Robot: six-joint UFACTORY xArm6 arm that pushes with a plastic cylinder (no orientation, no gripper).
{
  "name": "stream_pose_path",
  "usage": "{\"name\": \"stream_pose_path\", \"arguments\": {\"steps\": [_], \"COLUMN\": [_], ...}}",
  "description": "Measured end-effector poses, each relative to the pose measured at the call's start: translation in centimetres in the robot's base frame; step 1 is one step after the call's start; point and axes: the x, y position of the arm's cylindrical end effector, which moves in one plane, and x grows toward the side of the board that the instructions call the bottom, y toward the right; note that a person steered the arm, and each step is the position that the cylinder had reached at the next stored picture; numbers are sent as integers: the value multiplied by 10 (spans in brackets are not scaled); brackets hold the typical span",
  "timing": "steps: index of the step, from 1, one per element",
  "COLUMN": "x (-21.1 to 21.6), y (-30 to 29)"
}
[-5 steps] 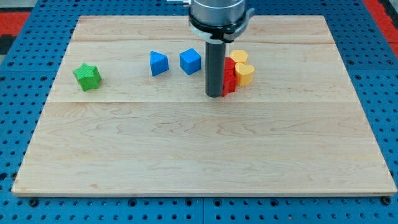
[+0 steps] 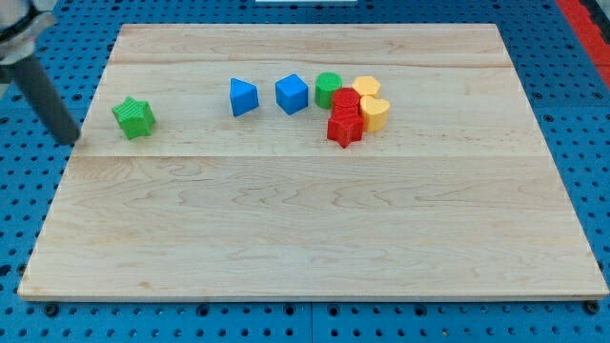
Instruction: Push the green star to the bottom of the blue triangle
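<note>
The green star (image 2: 133,117) lies on the wooden board (image 2: 305,238) at the view's left. The blue triangle (image 2: 243,97) lies to its right, slightly higher in the view. My tip (image 2: 67,140) is at the board's left edge, to the left of the green star and a little lower, with a gap between them. The rod slants up to the view's top left.
A blue cube (image 2: 293,93) sits right of the blue triangle. Beside it is a tight cluster: a green cylinder (image 2: 329,89), a red block (image 2: 345,103), a red star (image 2: 344,128), a yellow block (image 2: 366,88) and a yellow heart (image 2: 375,113).
My tip has moved from beside the red blocks at the cluster's left far across to the board's left edge, uncovering the green cylinder. No block has moved.
</note>
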Motion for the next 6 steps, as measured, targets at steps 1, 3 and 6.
{"name": "stream_pose_path", "arguments": {"steps": [1,3,6], "x": [-29,-25,-9], "y": [8,83,170]}}
